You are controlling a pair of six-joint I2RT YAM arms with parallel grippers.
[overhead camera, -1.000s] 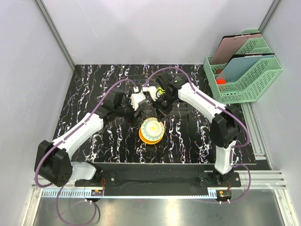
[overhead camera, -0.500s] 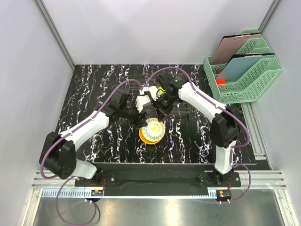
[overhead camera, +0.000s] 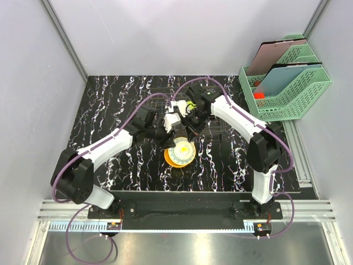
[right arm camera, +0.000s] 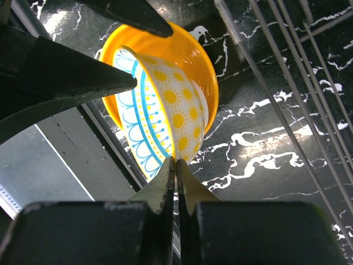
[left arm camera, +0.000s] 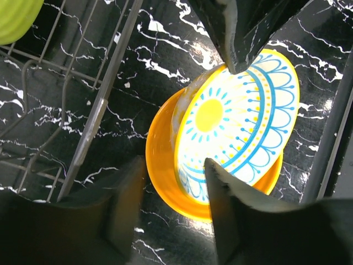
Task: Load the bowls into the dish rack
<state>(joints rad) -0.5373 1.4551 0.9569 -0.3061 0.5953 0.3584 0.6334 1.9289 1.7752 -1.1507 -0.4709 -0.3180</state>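
Note:
A white bowl with a blue-and-yellow pattern (overhead camera: 181, 150) leans tilted inside an orange bowl (overhead camera: 174, 163) on the black marbled table. My right gripper (right arm camera: 176, 160) is shut on the patterned bowl's (right arm camera: 165, 105) rim, holding it up on edge. My left gripper (left arm camera: 174, 162) is open and straddles the near rims. One finger (left arm camera: 128, 190) is outside the orange bowl (left arm camera: 162, 165) and the other lies over the patterned bowl (left arm camera: 242, 110). A lime green bowl (left arm camera: 15, 16) sits in the wire dish rack (overhead camera: 160, 103), just behind both grippers.
Rack wires (left arm camera: 94, 110) run close on the left of the left gripper and at the right of the right wrist view (right arm camera: 287, 83). Green mesh file trays (overhead camera: 287, 88) stand at the back right. Grey walls close in the table on three sides.
My left gripper has moved right onto the stacked bowls and its jaws have narrowed. The right gripper keeps its hold on the patterned bowl, which now stands more tilted.

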